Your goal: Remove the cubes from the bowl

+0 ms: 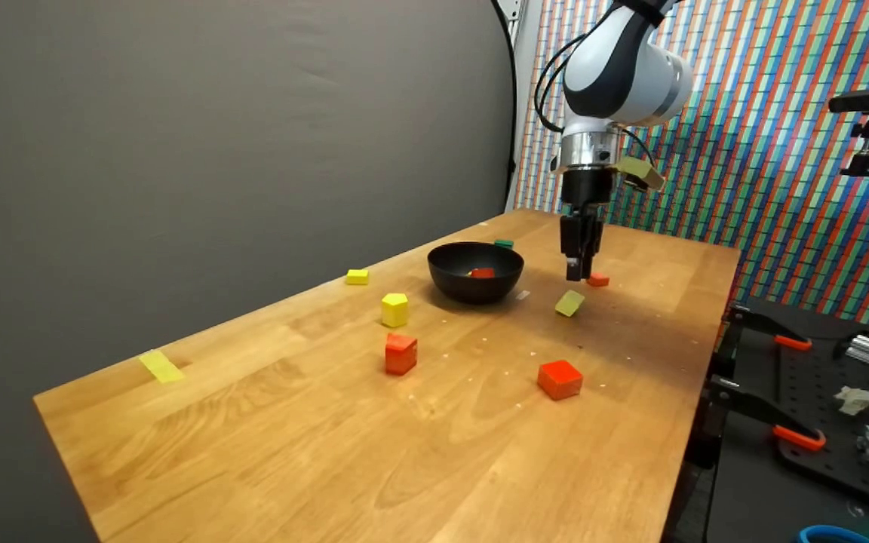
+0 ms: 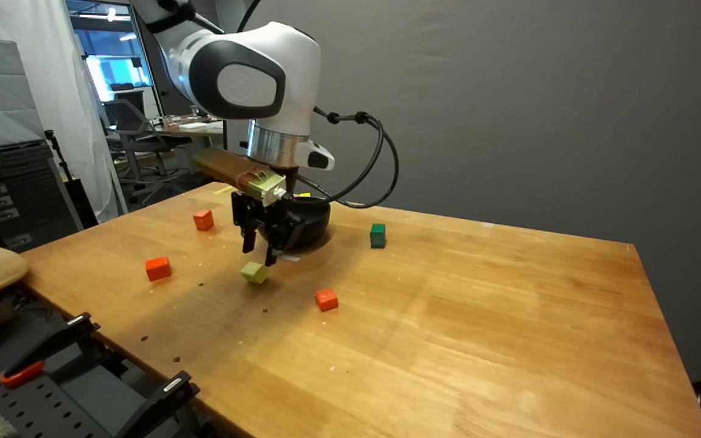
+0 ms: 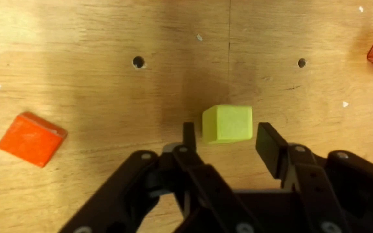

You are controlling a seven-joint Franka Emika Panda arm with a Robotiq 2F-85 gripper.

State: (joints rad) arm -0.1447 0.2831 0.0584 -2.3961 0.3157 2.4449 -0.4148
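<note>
Nearest in the wrist view, the jaws stand parted, gripping nothing, the yellow-green cube [image 3: 228, 124] between the pads [image 3: 271, 151], touching neither. This cube is outside the bowl [image 1: 466, 291] and seems tilted; whether it rests on the desk [image 1: 314, 430], I cannot surely tell. For a clean release, I judge, the jaws should spread wider, then rise straight up. One squarish face points up toward the jaws, edges nearly along the pads; no long axis shows.

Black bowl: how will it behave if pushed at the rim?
The black bowl is probably stiff: its outline looks evenly round. It may rock, since the sides curve in to a narrower base. The red cube inside would likely slide, the walls being sloped.
</note>
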